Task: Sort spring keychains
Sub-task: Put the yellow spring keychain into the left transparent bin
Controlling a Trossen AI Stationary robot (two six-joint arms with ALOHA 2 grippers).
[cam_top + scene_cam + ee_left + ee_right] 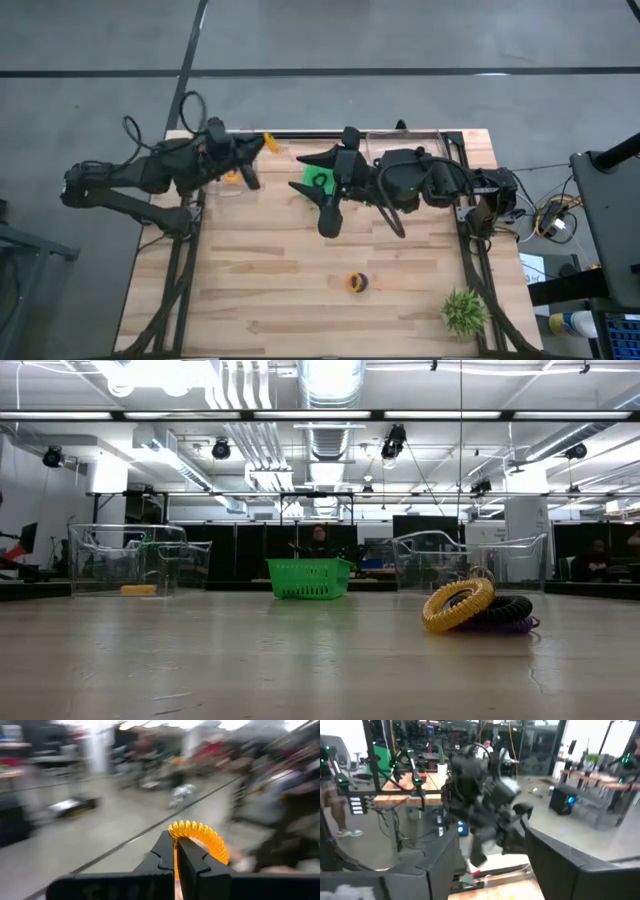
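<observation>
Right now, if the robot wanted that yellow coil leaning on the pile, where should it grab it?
Probably the raised upper rim of the yellow coil, coming from above. It leans tilted on the black coil and purple coil, so its top edge stands free, and fingers could close across the cord there without disturbing the others.

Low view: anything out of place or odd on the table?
Nothing damaged or spilled. A small pile of spring keychains lies unsorted on the wooden table, the yellow one tilted against the black and purple ones. The left claw holds another keychain aloft.
</observation>
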